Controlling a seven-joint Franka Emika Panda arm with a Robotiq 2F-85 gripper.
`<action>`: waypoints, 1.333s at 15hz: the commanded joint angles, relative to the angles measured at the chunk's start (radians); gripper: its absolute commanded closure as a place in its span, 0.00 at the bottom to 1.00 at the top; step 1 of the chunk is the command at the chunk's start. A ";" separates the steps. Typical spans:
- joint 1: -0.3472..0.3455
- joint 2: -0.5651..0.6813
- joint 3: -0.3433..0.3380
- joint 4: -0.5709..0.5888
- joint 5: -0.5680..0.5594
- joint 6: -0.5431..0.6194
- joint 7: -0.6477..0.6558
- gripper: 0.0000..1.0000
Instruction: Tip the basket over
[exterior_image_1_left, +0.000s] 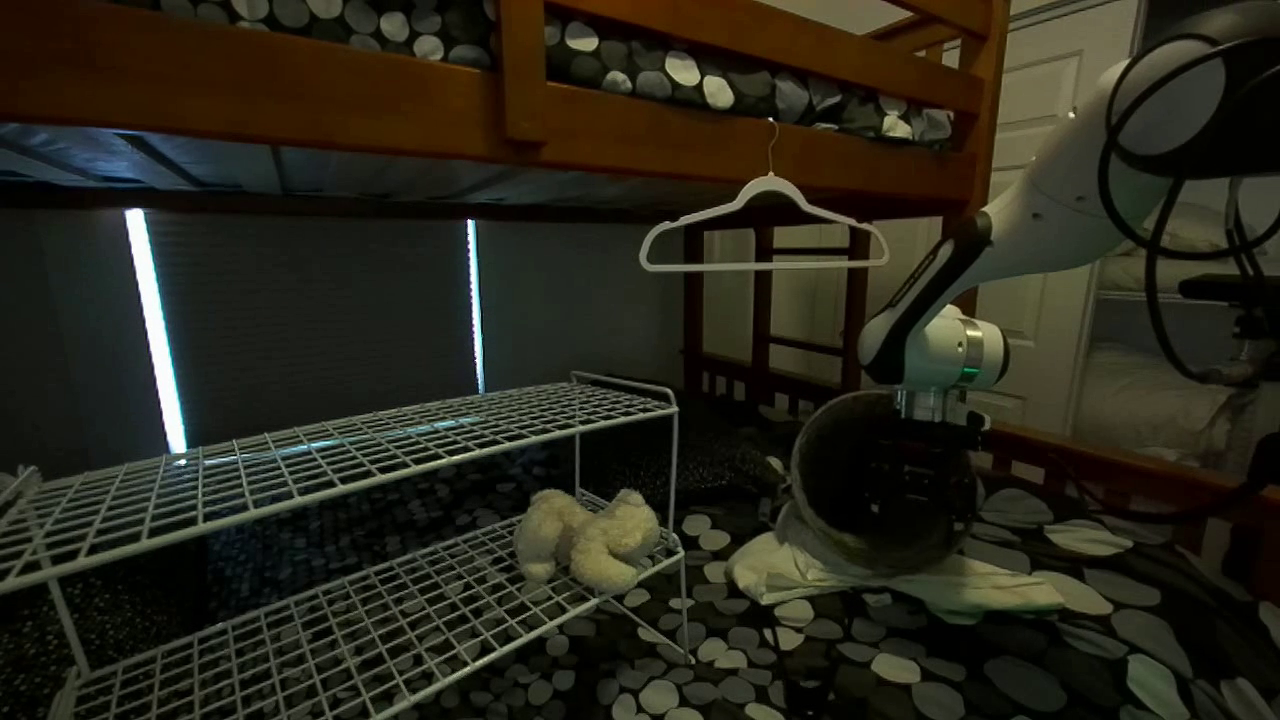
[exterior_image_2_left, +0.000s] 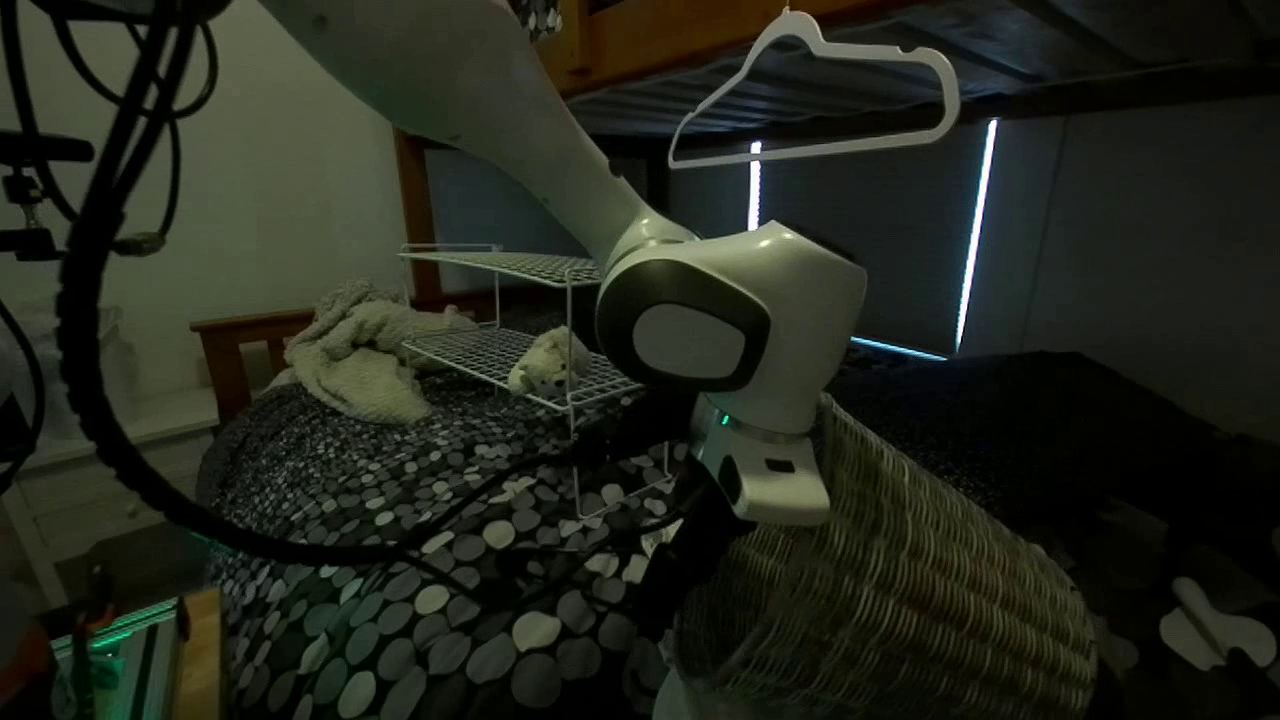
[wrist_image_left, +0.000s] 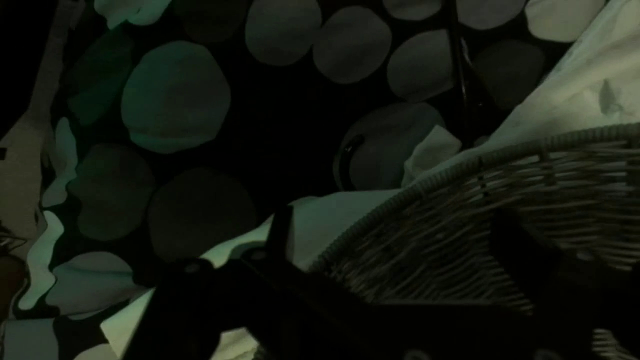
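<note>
Nearest the wrist cam: my claw (wrist_image_left: 393, 216), black, fingers spread wide. Rim of the basket (wrist_image_left: 440, 240) passes between them, one finger outside, the other over the inside. Can't tell if either touches the weave.

Writing: markings on the dark strip of my arm (exterior_image_1_left: 1050, 215) in an exterior view, too small to read.

Materials: basket is grey-tan wicker, round, tapered, rim tightly wrapped. It's right of the wire rack (exterior_image_1_left: 400, 478) in both exterior views, over the bedding (exterior_image_1_left: 660, 695), tilted well over, mouth facing sideways. Can't tell if it rests fully on its side. Creased white cloth (exterior_image_1_left: 775, 572) lies under the low edge of the rim. Bedding is dark with rounded grey and white spots. Smooth white hanger (exterior_image_1_left: 765, 266), thin hook, hangs by the wood bunk rail (exterior_image_1_left: 640, 140). Nubby cream fabric (exterior_image_2_left: 365, 350) is bunched by the rack, far left.

Containers: basket shows woven inner wall in the wrist view; in an exterior view its depth is too dark to make out. Rack is white wire grid, two shelves; lower one holds a fluffy cream plush toy (exterior_image_1_left: 590, 540) at the end nearer the basket.
</note>
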 joint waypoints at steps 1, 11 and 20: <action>0.033 -0.013 -0.010 -0.035 -0.063 0.032 0.031 0.00; 0.133 -0.117 0.009 -0.154 -0.317 0.305 0.092 0.00; 0.167 -0.270 -0.051 -0.283 -0.627 0.420 0.367 0.00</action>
